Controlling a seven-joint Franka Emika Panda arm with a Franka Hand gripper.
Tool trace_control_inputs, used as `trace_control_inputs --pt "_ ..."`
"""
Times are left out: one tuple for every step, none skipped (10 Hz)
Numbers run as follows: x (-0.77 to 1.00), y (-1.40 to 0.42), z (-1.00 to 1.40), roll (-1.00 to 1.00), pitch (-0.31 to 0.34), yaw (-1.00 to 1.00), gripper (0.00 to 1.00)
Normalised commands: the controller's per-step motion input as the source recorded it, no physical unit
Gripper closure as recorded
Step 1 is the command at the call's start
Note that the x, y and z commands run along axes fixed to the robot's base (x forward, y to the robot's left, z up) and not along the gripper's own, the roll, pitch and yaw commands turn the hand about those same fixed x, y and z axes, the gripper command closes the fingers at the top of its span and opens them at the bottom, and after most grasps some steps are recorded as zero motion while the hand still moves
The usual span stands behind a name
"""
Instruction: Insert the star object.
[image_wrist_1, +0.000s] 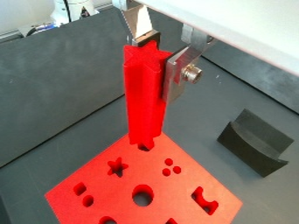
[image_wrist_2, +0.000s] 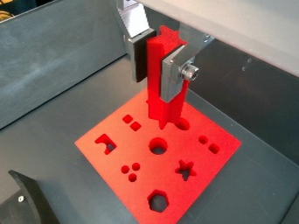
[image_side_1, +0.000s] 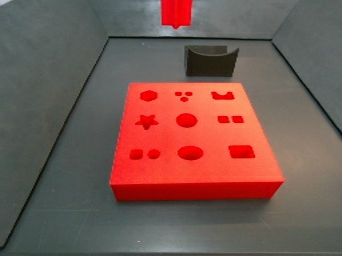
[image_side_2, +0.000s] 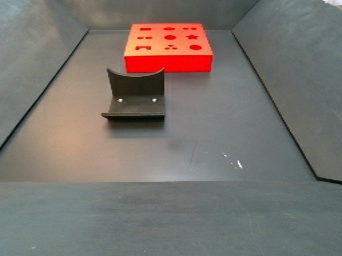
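- Above the floor, clear of everything: gripper (image_wrist_1: 156, 54), fingers clamped on the star object (image_wrist_1: 143, 92), which hangs upright.
- Near one end of the floor: red block (image_side_1: 194, 140), star hole (image_side_1: 147, 121) empty; I see the peg's tip over the block, not yet in.
- Beside the block: dark holder (image_side_2: 134, 95), vacant.
- My judgement: centre over the star hole, match the ridges, then lower slowly.

1. No readable text, labels, brands or numbers in any view.
2. My gripper (image_wrist_1: 158, 54), up above the block, clamps the star object (image_wrist_1: 145, 96): bare silver finger plates, plain red plastic, no markings.
3. Red block (image_side_1: 194, 150): only cut-out shapes, no lettering.
4. Dark holder (image_side_2: 134, 95): unmarked.
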Motion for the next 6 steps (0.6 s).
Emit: trace_control_inputs --pt "-0.14 -0.07 -1.00 0.00 -0.080 0.35 1.00" --pt "-0.15 -0.24 -0.97 0.05 -0.081 0.71 1.00" --pt "-0.04 -0.29 -0.88 0.11 -0.069 0.84 1.00" --pt "0.00 -0.22 -0.75 0.07 -0.083 0.92 1.00" --pt "-0.12 -0.21 -0.73 0.09 -0.204 0.89 1.00" --pt "-0.11 -0.18 -0.70 0.17 -0.184 0.85 1.00"
